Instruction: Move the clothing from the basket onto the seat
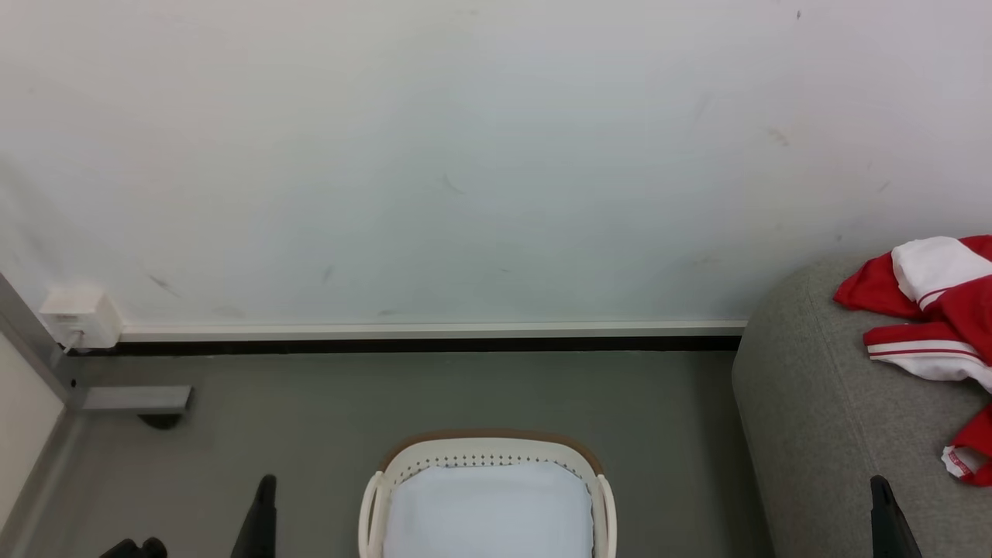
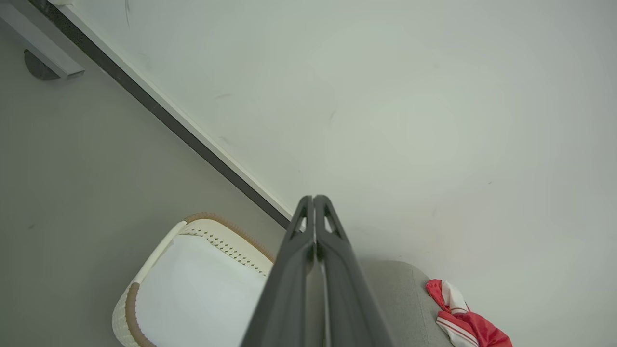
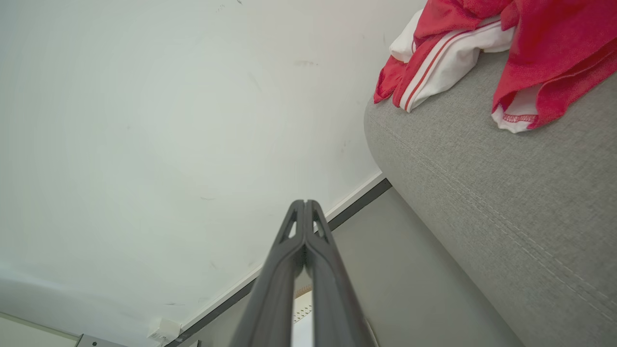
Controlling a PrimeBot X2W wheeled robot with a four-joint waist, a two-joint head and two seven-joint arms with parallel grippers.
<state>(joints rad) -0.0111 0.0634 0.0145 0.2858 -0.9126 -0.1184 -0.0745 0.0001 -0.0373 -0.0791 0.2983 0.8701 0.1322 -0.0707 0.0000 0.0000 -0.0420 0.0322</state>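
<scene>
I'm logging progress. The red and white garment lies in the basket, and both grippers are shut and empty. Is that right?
Not quite. The red and white garment lies on the seat, not in the basket, as the head view shows. The left gripper and the right gripper are indeed shut and empty.

Left gripper (image 2: 313, 199), fingers pressed together. Basket (image 2: 226, 246), white-lined, on floor (image 2: 72, 168). Seat (image 2: 400, 299) bearing red-white garment (image 2: 465, 324).
</scene>
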